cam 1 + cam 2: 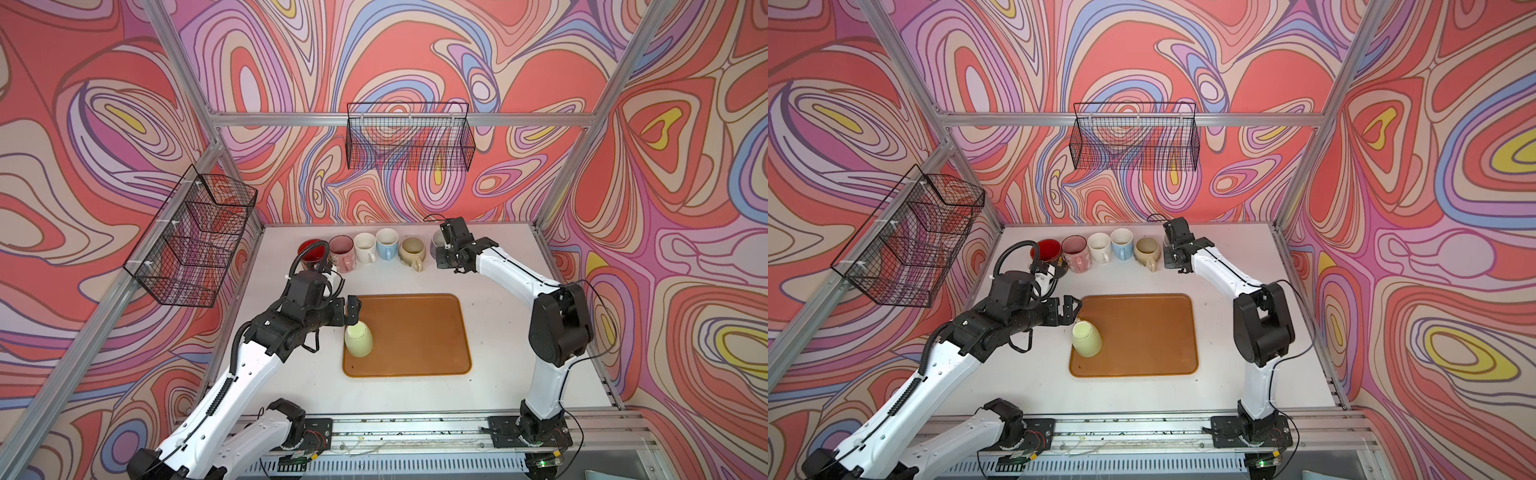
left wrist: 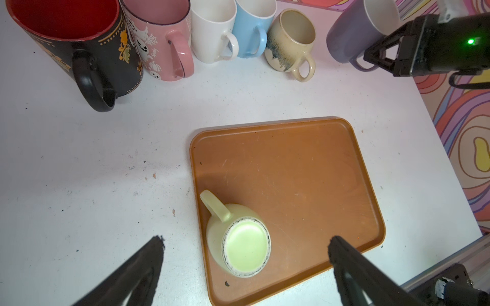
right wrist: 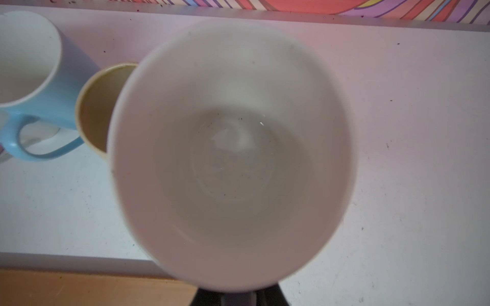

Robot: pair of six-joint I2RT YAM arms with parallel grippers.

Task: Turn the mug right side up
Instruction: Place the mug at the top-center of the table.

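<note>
Seven mugs face you: one green mug (image 2: pixel 238 238) inverted on the single tray's (image 2: pixel 305 172) near-left corner, your left gripper (image 2: pixel 245 241) spread wide beside it; five upright mugs (image 1: pixel 365 247) in the far row; one lavender mug (image 2: pixel 350 34) clamped in your right gripper (image 2: pixel 367 57).

A green mug (image 2: pixel 240 247) stands upside down near a corner of the tray (image 2: pixel 305 169), its handle reaching to the rim. The left gripper (image 2: pixel 246 241) gapes wide, fingers clear of the mug. On the table (image 2: pixel 79 185), upright mugs (image 2: pixel 212 31) stand in a row. The right gripper (image 2: pixel 372 57) pinches the purple mug (image 2: pixel 350 34) by its handle.
</note>
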